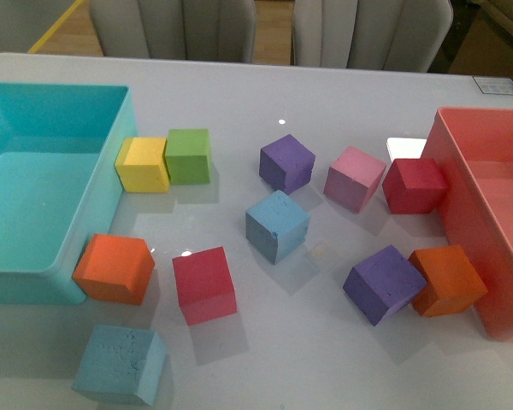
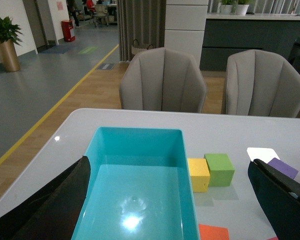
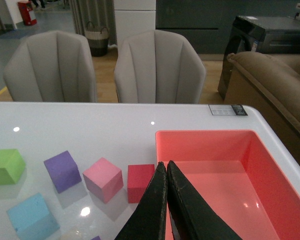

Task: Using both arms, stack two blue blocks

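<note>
One blue block sits near the middle of the white table; it also shows in the right wrist view. The second blue block lies at the front left, near the table's edge. Neither arm shows in the front view. My left gripper is open and empty, its black fingers wide apart and held level, short of the turquoise bin. My right gripper is shut and empty, its tips held level, short of the red bin.
The turquoise bin stands at the left, the red bin at the right. Yellow, green, orange, red, purple, pink and other cubes lie scattered. Chairs stand beyond the far edge.
</note>
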`<move>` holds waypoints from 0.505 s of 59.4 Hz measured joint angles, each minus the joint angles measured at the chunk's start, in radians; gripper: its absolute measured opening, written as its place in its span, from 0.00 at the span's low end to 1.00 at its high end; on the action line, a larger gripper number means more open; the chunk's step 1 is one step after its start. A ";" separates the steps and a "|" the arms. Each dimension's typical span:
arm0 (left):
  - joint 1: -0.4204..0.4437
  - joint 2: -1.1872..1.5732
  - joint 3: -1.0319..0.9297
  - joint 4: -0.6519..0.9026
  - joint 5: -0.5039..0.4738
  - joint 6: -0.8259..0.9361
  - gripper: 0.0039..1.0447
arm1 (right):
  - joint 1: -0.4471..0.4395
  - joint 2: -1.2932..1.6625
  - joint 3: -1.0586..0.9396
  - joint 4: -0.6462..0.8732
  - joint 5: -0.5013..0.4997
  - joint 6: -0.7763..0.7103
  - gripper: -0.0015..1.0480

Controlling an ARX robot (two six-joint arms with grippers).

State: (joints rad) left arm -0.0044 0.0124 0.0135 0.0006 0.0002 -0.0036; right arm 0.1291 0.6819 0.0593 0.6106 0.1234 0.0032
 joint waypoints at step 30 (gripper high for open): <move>0.000 0.000 0.000 0.000 0.000 0.000 0.92 | -0.126 -0.283 -0.037 -0.213 -0.121 0.000 0.02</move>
State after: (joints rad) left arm -0.0044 0.0124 0.0135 0.0002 0.0002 -0.0040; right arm 0.0036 0.3992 0.0227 0.3973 0.0021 0.0029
